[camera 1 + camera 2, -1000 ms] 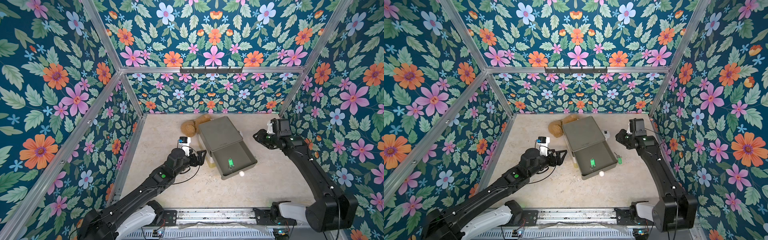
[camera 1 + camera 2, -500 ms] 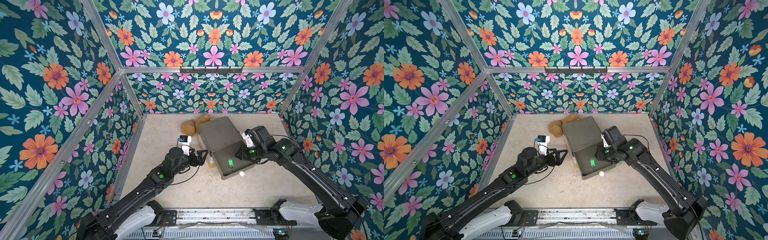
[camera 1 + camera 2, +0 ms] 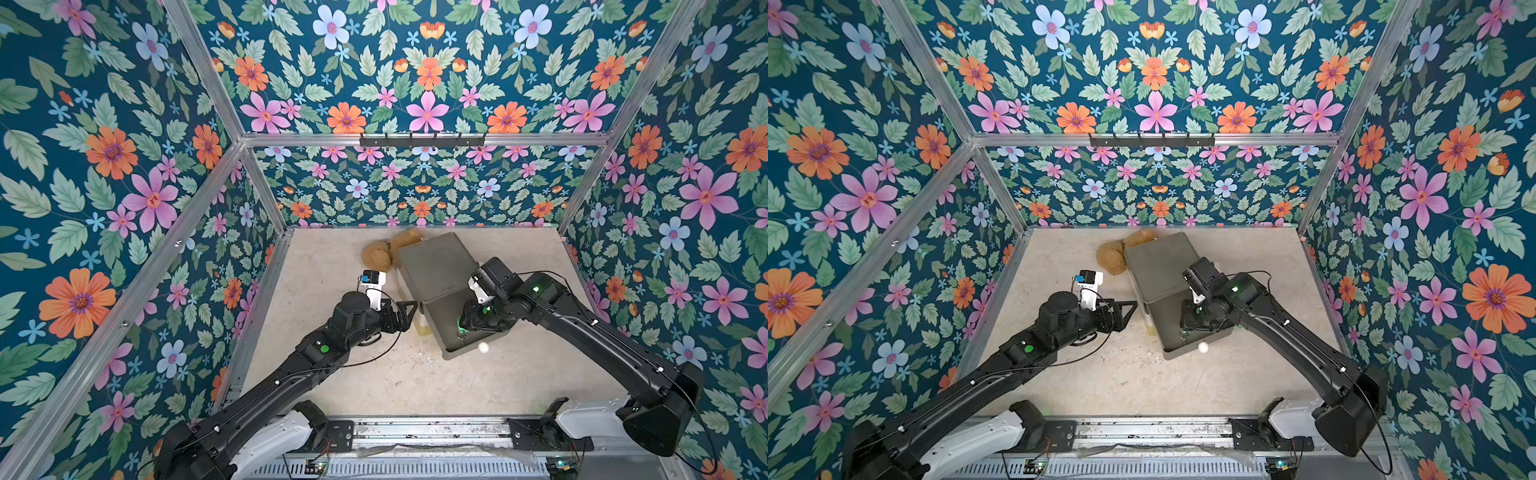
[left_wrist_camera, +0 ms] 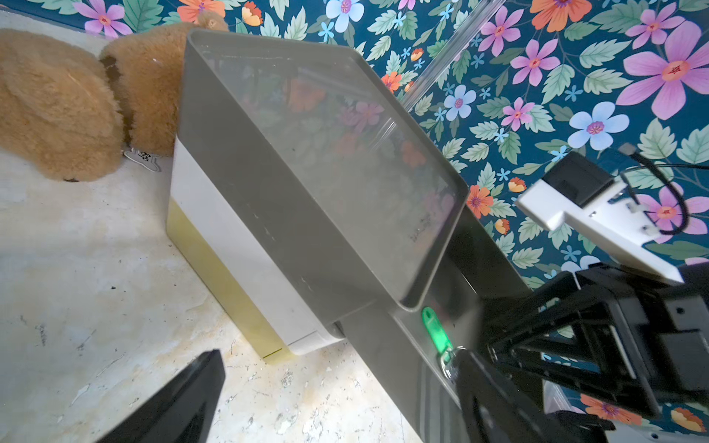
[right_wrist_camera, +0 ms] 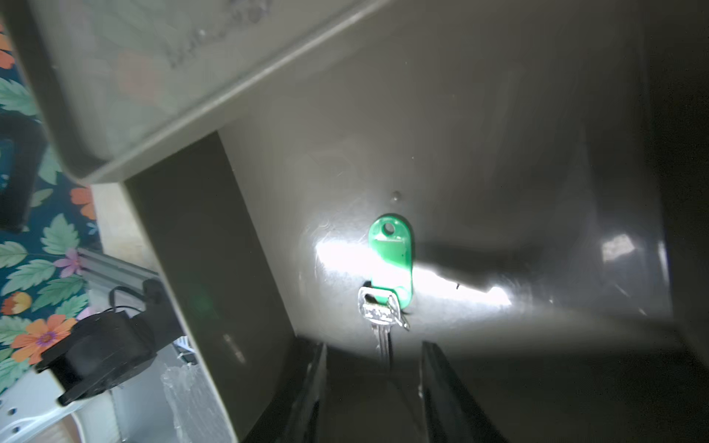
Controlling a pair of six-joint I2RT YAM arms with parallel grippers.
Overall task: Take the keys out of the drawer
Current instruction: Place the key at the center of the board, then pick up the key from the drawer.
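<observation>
The keys point(image 5: 388, 264), a metal key on a ring with a green oval tag, lie flat on the floor of the pulled-out grey drawer point(image 3: 461, 353). The left wrist view shows the same green tag point(image 4: 433, 330). My right gripper point(image 5: 378, 368) is down inside the drawer, open, and the key's blade lies between its two fingers without being pinched. Both top views show that gripper point(image 3: 469, 322) point(image 3: 1187, 318) covering most of the drawer's inside. My left gripper point(image 3: 409, 309) is open and empty, close beside the cabinet's left side, just above the floor.
The grey cabinet point(image 3: 436, 266) stands at the back middle, its drawer front bearing a white knob point(image 3: 482, 347). A brown plush toy point(image 3: 378, 255) lies against the cabinet's far left corner. A black hook rail point(image 3: 422, 140) runs along the back wall. Flowered walls close three sides.
My right arm swung from the right wall over to the drawer and lowered its gripper inside, over the green-tagged key. The left arm has barely moved.
</observation>
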